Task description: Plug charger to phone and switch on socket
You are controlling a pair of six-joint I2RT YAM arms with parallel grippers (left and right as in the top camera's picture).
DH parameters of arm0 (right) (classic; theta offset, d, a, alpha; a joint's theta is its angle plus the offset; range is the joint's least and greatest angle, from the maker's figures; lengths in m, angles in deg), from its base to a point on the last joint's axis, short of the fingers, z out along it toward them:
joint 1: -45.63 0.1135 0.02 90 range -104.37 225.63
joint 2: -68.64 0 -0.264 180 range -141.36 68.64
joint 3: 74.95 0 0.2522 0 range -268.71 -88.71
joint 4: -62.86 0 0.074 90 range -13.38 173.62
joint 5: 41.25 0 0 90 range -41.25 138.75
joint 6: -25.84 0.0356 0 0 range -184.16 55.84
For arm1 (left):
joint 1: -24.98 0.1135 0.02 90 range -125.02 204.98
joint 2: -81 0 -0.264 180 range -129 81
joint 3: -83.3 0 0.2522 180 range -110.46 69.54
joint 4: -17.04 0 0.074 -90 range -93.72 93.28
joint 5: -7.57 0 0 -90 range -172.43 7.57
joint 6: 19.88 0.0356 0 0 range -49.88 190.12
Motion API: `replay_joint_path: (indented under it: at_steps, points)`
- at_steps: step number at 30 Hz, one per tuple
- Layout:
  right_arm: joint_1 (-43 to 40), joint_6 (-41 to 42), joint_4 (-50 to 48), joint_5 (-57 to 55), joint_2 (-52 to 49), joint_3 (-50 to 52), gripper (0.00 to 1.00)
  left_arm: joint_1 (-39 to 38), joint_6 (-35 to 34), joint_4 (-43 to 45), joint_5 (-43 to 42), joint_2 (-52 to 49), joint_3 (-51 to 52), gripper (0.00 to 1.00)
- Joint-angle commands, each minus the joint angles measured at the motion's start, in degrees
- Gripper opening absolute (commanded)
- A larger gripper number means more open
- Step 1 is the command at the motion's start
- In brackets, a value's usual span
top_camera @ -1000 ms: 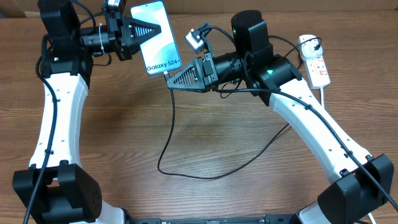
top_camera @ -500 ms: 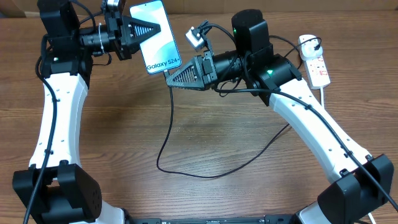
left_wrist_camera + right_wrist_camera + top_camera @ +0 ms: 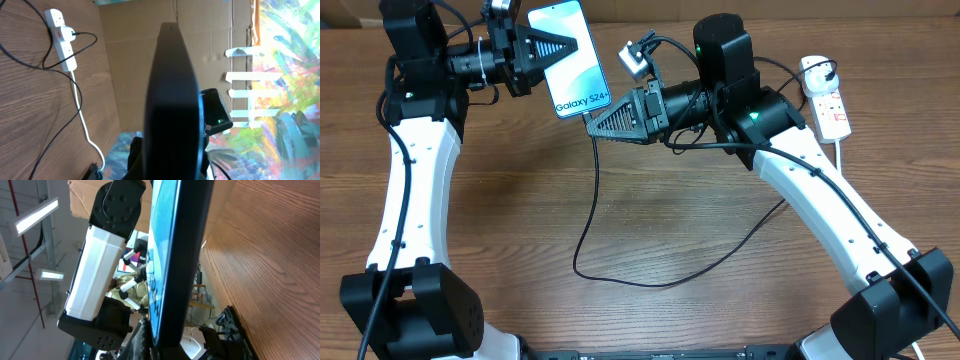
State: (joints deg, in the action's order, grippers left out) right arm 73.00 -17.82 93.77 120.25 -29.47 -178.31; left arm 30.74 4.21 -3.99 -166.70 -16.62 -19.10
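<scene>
Phone, clamped in the left end effector at upper centre, could twist loose if the right end effector, closed on the charger, pushes off-axis.

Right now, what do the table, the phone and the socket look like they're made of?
Table: wood or a wood-look top, matte brown, with grain lines showing. Phone: smooth, glass-like screen, bright and shiny, with a dark edge. Socket: probably white plastic, plain and smooth.
</scene>
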Motion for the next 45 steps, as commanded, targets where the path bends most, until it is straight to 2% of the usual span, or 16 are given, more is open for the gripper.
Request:
replay_joint_path:
  at_steps: [1,5,8,10,11,13,15,20,31,38,41,45]
  points:
    - [-1.1,0.1,-0.8,-7.5,-1.4,-0.3,0.04,-0.6,-0.4,-0.2,-6.2,1.1,-0.8,0.04]
    - [-1.1,-2.9,-0.2,-7.5,-1.8,-0.3,0.04,-0.6,-0.1,-0.2,-6.1,1.1,-0.8,0.04]
    - [-1.1,-4.6,1.9,-7.7,-1.8,-0.3,0.14,-0.5,1.9,-0.2,-3.9,1.1,-0.8,0.04]
    - [-1.1,-4.9,3.4,-8.4,-1.8,-0.3,0.31,-0.4,3.4,-0.2,-2.3,1.1,-0.8,0.04]
    - [-1.1,-5.5,4.5,-9.1,-1.8,-0.3,0.45,-0.4,4.3,-0.2,-1.6,1.1,-0.8,0.04]
    - [-1.1,-6.6,7.1,-11.1,-1.8,-0.3,0.78,-0.4,5.2,-0.2,-0.7,1.1,-0.8,0.04]
    - [-1.1,-8.6,10.7,-13.2,-1.8,-0.3,0.95,-0.4,6.1,-0.2,0.3,0.9,-0.8,0.04]
    - [-1.1,-13.5,15.6,-14.3,-1.8,-0.3,1.00,-0.4,12.0,-1.2,4.3,0.1,-0.7,0.04]
    - [-1.1,-34.4,30.8,-13.9,-1.8,-0.3,1.00,-0.4,31.1,-17.1,21.1,-8.5,-0.7,0.04]
    - [-1.1,-34.2,37.4,-31.0,-1.8,-0.3,1.00,-2.5,36.9,-20.9,21.9,-17.7,-0.7,0.04]
    - [-1.1,-34.2,38.3,-33.0,-1.8,-0.3,1.00,-4.9,38.8,-21.2,22.0,-22.4,-0.7,0.04]
    - [-1.1,-34.2,38.6,-34.5,-1.8,-0.3,1.00,-9.0,38.9,-21.2,26.5,-27.4,-0.7,0.04]
